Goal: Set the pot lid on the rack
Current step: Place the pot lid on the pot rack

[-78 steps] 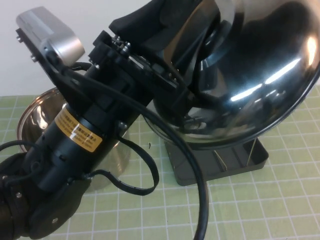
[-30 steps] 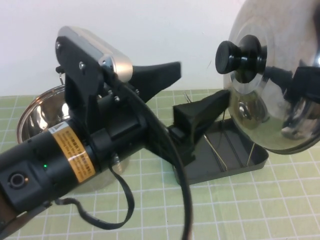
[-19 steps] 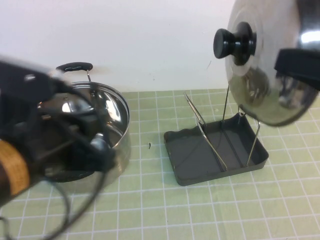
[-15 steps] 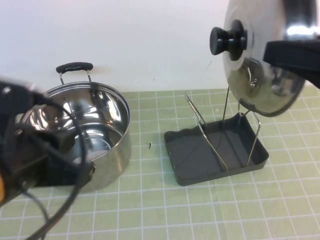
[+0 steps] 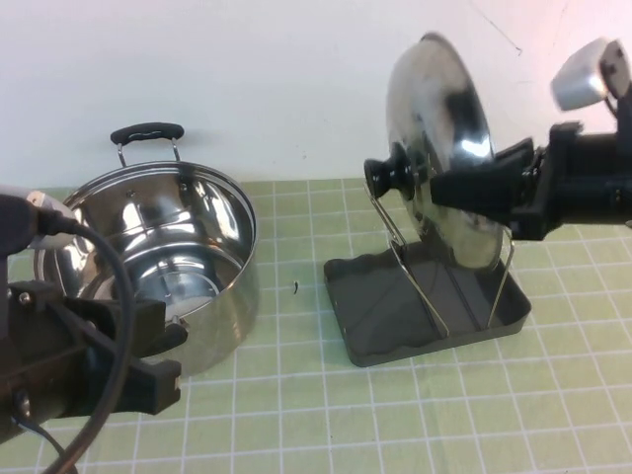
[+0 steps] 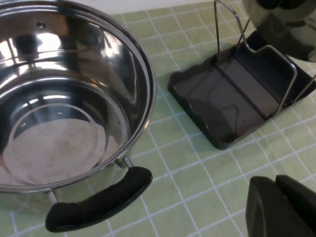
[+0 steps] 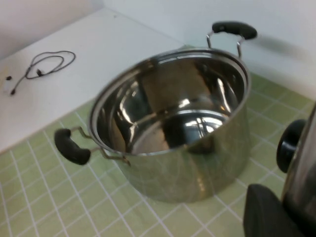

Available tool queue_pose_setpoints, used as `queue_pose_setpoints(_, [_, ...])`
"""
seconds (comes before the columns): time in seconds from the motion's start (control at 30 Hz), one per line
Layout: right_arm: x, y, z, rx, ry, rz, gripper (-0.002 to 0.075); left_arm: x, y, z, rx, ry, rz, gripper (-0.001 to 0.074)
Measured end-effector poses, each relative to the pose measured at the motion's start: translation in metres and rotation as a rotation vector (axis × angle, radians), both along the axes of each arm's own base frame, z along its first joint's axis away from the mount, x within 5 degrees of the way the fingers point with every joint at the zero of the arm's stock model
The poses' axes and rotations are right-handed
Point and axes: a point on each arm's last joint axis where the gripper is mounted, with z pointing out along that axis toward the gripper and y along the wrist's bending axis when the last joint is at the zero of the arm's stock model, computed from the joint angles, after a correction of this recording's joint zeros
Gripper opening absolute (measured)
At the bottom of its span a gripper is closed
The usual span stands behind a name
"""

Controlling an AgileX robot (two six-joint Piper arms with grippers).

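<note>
The pot lid (image 5: pixel 439 138) stands on edge, its black knob (image 5: pixel 390 176) facing the pot. My right gripper (image 5: pixel 456 190) comes in from the right and is shut on the lid's rim. The lid's lower edge hangs between the wire loops of the rack (image 5: pixel 380 336); I cannot tell whether it touches the tray. In the right wrist view the lid (image 7: pixel 305 168) sits beside one finger (image 7: pixel 266 212). My left gripper (image 5: pixel 163 360) is low at the front left, shut and empty; the left wrist view (image 6: pixel 277 200) shows it too, with the rack (image 6: pixel 197 106) beyond.
The deep steel pot (image 5: pixel 212 316) with two black handles stands open at the left, next to my left arm; it also shows in the left wrist view (image 6: pixel 74 94) and the right wrist view (image 7: pixel 207 158). A green gridded mat (image 5: pixel 395 415) covers the table. A white wall is behind.
My left gripper let go of the lid and drew back to the front left. My right gripper now holds the lid, has turned it on edge and lowered it between the rack's loops.
</note>
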Motion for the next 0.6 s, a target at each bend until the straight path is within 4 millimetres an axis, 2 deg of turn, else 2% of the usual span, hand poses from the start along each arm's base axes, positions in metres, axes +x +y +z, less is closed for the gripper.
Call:
queue_pose_setpoints(0.2, [0.014, 0.002, -0.030, -0.034, 0.069, 0.006, 0.0055, 0.000, 0.000, 0.000, 0.002, 0.000, -0.005, -0.0001])
queue_pose_setpoints(0.37, [0.019, 0.003, -0.048, -0.084, 0.063, 0.043, 0.0055, 0.000, 0.000, 0.000, 0.018, -0.009, -0.017, -0.0001])
queue_pose_setpoints(0.6, [0.019, 0.003, -0.053, -0.145, -0.004, 0.093, 0.0074, 0.000, -0.001, -0.005, 0.025, -0.009, -0.025, -0.0002])
